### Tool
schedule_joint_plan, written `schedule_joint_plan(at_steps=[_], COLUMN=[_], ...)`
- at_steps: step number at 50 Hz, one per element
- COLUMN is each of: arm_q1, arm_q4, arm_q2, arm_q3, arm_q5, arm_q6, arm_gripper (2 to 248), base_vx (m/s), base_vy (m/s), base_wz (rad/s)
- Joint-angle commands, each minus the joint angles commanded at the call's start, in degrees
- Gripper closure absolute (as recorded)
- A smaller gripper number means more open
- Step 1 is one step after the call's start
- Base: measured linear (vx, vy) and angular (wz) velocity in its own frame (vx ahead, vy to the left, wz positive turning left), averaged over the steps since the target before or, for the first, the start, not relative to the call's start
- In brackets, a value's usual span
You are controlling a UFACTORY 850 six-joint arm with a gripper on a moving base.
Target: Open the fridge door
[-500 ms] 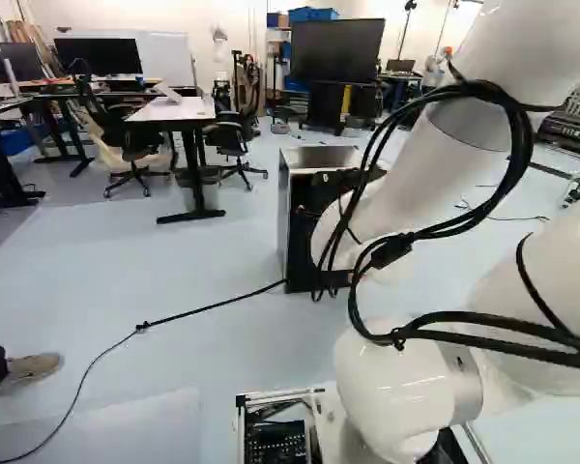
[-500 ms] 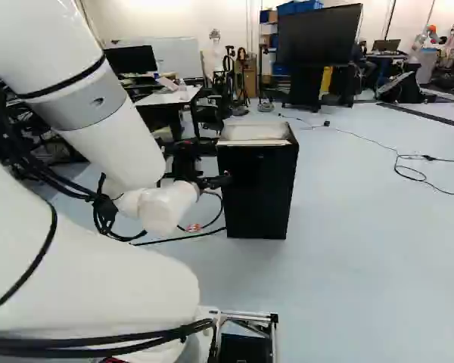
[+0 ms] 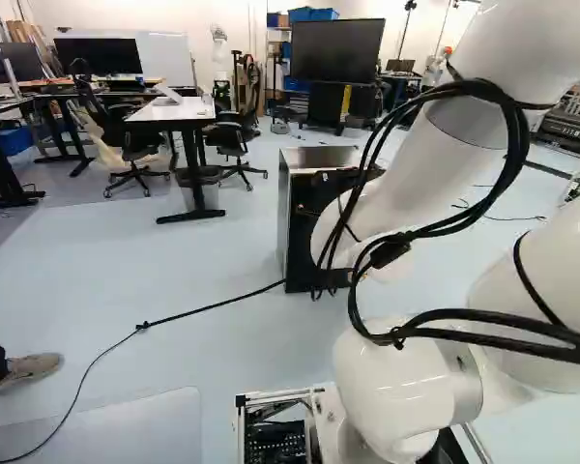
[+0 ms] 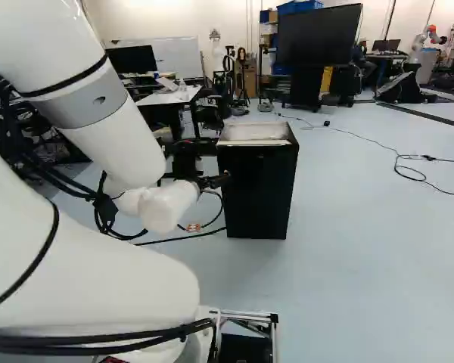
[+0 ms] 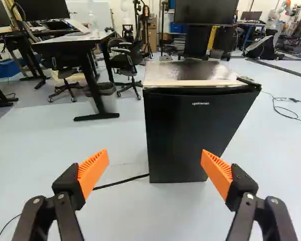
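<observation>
My gripper (image 4: 216,181) reaches from the arm toward the small black fridge (image 4: 257,189) in the right base view. The fridge stands on the floor, its door shut against the body. Behind the arm in the left base view, the fridge's grey side (image 3: 298,217) is visible. In the wrist view the gripper (image 5: 155,156) is open, its two orange pads wide apart with nothing between them. Ahead of them stands the fridge door (image 5: 193,133), under a shiny metal top (image 5: 190,72). The gap between fingers and door is hard to judge.
A black cable (image 3: 208,307) runs over the floor to the fridge's foot. Desks (image 3: 179,111) and office chairs (image 3: 130,135) stand farther back, near a large screen (image 4: 318,34). A person's shoe (image 3: 29,369) is at the left base view's left. Another robot (image 4: 425,45) stands far back.
</observation>
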Motion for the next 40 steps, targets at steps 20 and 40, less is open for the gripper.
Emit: schedule_joint_plan(at_steps=[20,40], arm_q1=[0.1,1.1], arm_q4=[0.0,0.5], arm_q2=[-2.2,-4.0], arm_q3=[-1.9,-3.5], arm_q5=[0.0,0.0], arm_q6=[0.0,0.0], arm_gripper=[3,3], base_vx=[0.000,0.000], base_vy=[0.000,0.000], base_wz=[0.000,0.000])
